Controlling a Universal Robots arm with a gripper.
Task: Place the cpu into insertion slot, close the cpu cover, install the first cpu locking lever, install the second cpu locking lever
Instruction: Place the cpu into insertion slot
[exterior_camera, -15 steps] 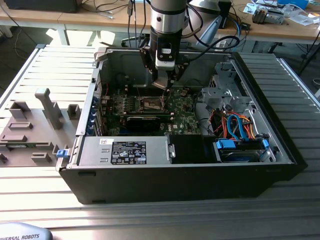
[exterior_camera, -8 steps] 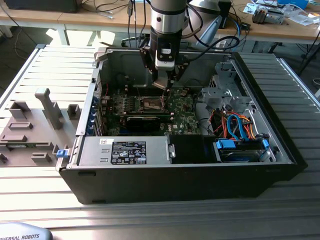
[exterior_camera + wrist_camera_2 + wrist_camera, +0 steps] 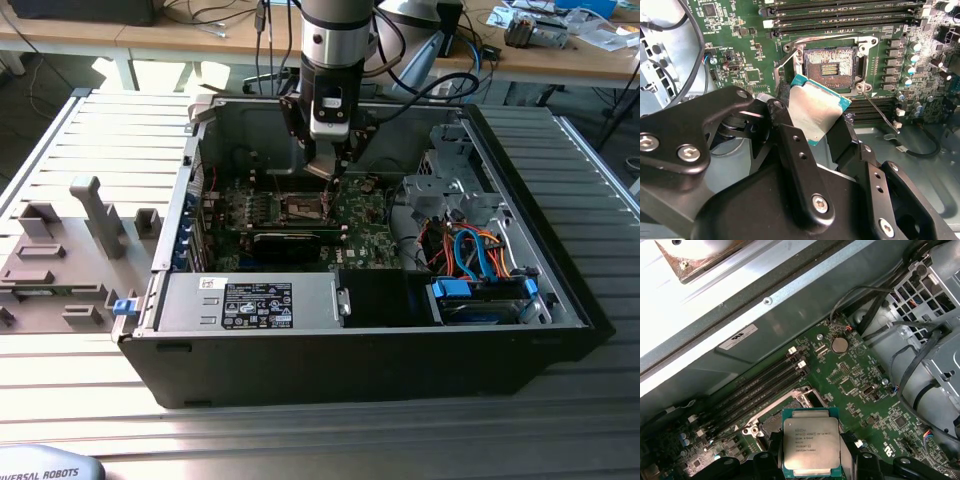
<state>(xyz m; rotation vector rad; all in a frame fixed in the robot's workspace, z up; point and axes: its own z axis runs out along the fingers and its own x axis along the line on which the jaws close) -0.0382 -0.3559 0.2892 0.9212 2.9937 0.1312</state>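
Note:
My gripper [image 3: 330,172] hangs inside the open computer case, just above the motherboard. It is shut on the cpu [image 3: 812,112], a small square chip with a silver top and a green edge, pinched between the two black fingers [image 3: 785,127]. In the first wrist view the cpu [image 3: 811,441] hovers tilted over the near side of the insertion slot [image 3: 771,424]. The insertion slot [image 3: 830,67] lies uncovered, its dark contact field exposed. A thin locking lever [image 3: 881,114] sticks out from one socket corner. I cannot make out the cpu cover.
A long black card [image 3: 290,242] lies in front of the slot [image 3: 303,207]. A silver power supply [image 3: 250,300] and a drive bay with blue and orange cables [image 3: 480,262] fill the case front. Memory slots [image 3: 840,15] border the socket. Grey fixtures [image 3: 70,250] stand at the exterior view's left.

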